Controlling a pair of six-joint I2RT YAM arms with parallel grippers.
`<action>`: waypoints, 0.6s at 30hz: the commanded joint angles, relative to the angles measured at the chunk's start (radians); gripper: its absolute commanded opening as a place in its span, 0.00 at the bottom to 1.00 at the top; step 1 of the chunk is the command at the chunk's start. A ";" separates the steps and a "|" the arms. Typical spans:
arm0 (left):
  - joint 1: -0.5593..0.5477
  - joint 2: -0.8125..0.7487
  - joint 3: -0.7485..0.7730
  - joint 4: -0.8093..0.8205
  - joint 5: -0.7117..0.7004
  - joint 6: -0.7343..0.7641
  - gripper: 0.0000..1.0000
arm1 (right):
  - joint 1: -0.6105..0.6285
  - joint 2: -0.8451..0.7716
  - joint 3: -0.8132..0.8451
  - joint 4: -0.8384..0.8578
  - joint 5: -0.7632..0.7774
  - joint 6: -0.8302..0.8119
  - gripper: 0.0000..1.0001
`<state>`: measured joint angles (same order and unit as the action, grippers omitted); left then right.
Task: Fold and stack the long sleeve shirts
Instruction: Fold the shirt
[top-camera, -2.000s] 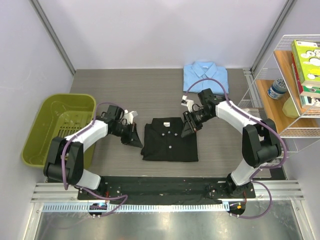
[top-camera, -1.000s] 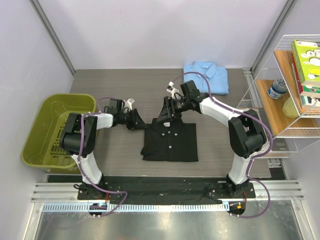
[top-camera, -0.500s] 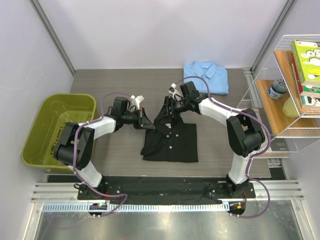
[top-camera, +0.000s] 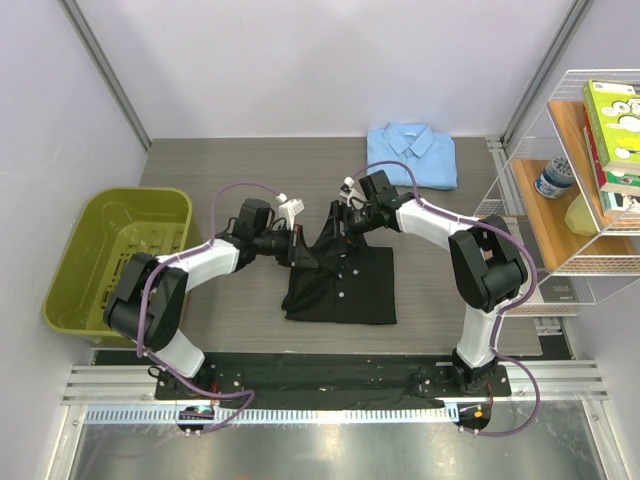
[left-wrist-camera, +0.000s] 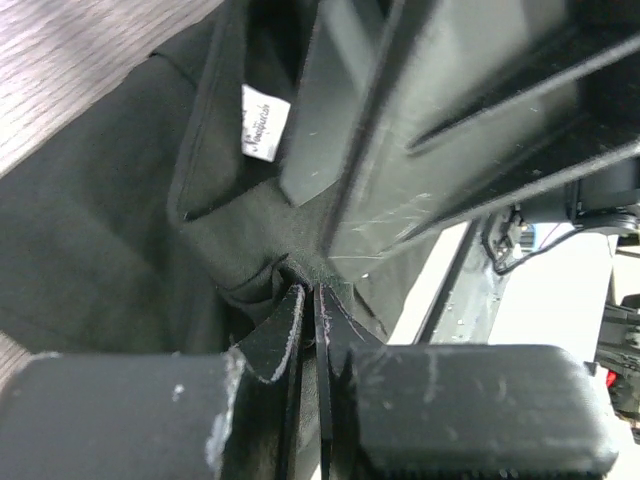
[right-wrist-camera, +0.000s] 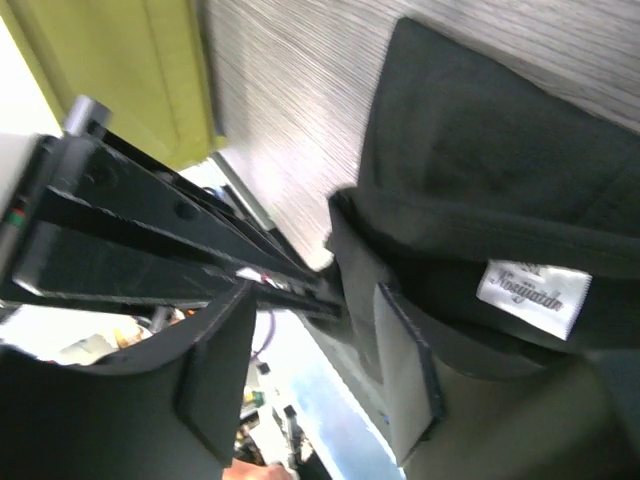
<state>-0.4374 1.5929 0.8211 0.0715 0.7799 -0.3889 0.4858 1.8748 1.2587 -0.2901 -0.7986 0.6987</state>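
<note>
The black shirt (top-camera: 340, 287) lies folded in the middle of the table, its collar edge raised. My left gripper (top-camera: 302, 250) is at the collar's left side and is shut on a pinch of black cloth (left-wrist-camera: 250, 215), seen between its pads in the left wrist view (left-wrist-camera: 312, 310). My right gripper (top-camera: 338, 228) is at the collar's far edge with its jaws apart (right-wrist-camera: 300, 390). One finger (right-wrist-camera: 400, 370) lies against the black collar (right-wrist-camera: 480, 190) beside the white label (right-wrist-camera: 530, 295). The light blue shirt (top-camera: 412, 153) lies folded at the back of the table.
A green bin (top-camera: 70, 270) stands at the left edge of the table. A wire shelf (top-camera: 590, 270) with a green box (top-camera: 612, 120) and a bottle (top-camera: 552, 178) stands at the right. The arms' base rail (top-camera: 330, 385) runs along the near edge.
Both grippers moved in from the shirt's sides to its collar edge. The left gripper has shut on the cloth there, and the collar edge has lifted off the table.
</note>
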 joint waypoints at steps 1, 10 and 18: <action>-0.001 -0.039 0.016 -0.021 -0.031 0.064 0.07 | -0.013 -0.034 0.077 -0.119 0.035 -0.155 0.59; -0.009 -0.045 0.032 -0.061 -0.024 0.156 0.08 | -0.007 0.009 0.235 -0.202 0.098 -0.295 0.58; -0.017 -0.053 0.043 -0.068 -0.028 0.223 0.11 | 0.023 0.056 0.208 -0.173 0.101 -0.280 0.56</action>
<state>-0.4461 1.5772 0.8322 0.0055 0.7532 -0.2329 0.4908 1.9060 1.4712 -0.4717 -0.7101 0.4286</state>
